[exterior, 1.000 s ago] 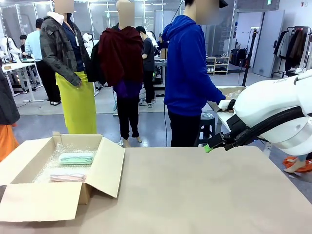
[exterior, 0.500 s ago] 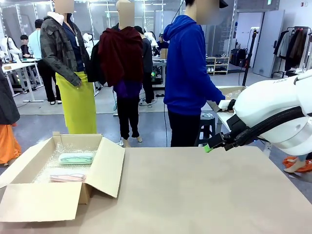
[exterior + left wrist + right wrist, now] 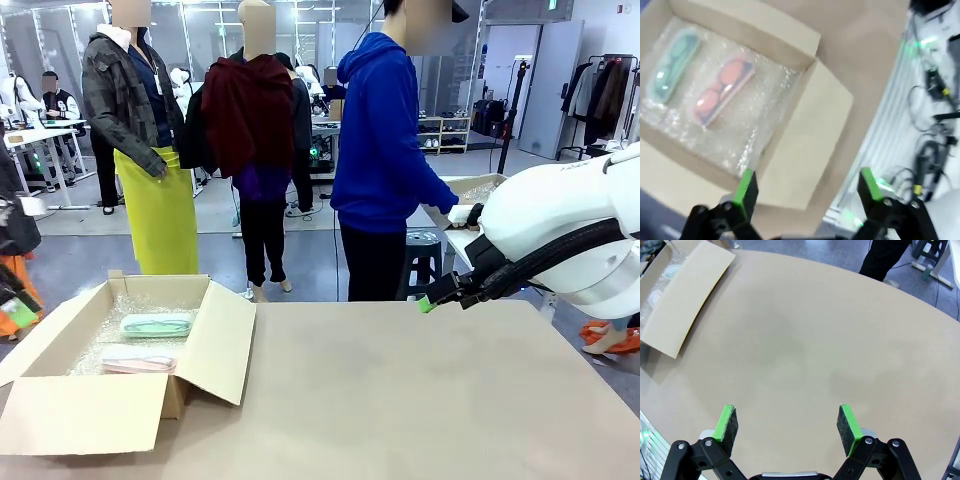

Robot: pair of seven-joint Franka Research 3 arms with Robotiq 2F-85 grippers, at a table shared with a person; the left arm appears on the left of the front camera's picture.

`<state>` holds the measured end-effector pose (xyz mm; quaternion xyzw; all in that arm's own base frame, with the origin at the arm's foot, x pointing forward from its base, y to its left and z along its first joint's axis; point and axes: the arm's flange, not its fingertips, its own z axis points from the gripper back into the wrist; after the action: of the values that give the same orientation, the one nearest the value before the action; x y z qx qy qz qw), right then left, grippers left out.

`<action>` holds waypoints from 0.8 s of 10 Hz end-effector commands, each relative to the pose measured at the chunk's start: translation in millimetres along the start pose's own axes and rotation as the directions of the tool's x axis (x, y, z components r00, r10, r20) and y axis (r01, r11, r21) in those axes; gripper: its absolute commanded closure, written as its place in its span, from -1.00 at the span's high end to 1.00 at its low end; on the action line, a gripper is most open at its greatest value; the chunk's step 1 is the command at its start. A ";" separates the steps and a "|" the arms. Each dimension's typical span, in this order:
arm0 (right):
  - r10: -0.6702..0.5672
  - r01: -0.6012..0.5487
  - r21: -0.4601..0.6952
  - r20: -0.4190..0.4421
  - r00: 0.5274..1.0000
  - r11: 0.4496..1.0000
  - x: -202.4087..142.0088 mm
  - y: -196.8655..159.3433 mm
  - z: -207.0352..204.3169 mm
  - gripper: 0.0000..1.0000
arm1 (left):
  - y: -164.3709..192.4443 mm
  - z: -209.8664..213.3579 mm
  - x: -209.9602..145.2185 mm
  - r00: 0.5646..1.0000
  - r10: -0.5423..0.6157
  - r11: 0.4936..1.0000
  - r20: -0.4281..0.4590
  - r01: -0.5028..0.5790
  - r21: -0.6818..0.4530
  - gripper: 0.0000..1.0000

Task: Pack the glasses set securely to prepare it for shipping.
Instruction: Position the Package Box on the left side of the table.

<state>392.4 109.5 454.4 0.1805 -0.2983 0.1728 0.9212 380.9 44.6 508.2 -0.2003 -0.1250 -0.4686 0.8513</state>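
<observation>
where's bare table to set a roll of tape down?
Bare brown table runs from the cardboard box's right flap to the right arm. Inside the box there's room to spare: mint case and pink case lie side by side on bubble wrap.

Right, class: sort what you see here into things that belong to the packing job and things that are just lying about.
Belongs to the job:
- mint-green case
- pink case
- cardboard box
- bubble wrap lining the box

Just there:
- table
- person in blue at the far side
- cables on the floor
</observation>
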 end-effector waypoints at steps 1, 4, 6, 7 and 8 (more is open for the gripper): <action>-0.021 0.021 -0.003 -0.001 1.000 1.000 1.7 3.8 2.0 1.00 | -41.3 -36.5 25.2 0.994 -0.034 0.984 -0.108 0.052 0.169 1.00; -0.021 0.021 -0.003 -0.001 1.000 1.000 1.7 3.8 2.0 1.00 | -84.3 -85.0 63.0 0.995 -0.005 0.958 -0.101 0.034 0.284 1.00; -0.021 0.021 -0.003 -0.001 1.000 1.000 1.7 3.8 2.0 1.00 | -76.8 -93.1 71.7 0.998 0.055 0.968 -0.034 -0.045 0.249 1.00; -0.021 0.021 -0.003 -0.001 1.000 1.000 1.7 3.8 2.0 1.00 | -91.1 -85.9 71.0 0.996 -0.030 0.967 -0.087 0.051 0.250 1.00; -0.021 0.021 -0.003 -0.001 1.000 1.000 1.7 3.8 2.0 1.00 | -91.1 -85.9 71.0 0.996 -0.030 0.967 -0.087 0.051 0.250 1.00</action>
<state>392.5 109.4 454.3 0.1805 -0.2982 0.1726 0.9213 348.1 -96.4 473.8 -0.0769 -0.1506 -0.4655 0.8687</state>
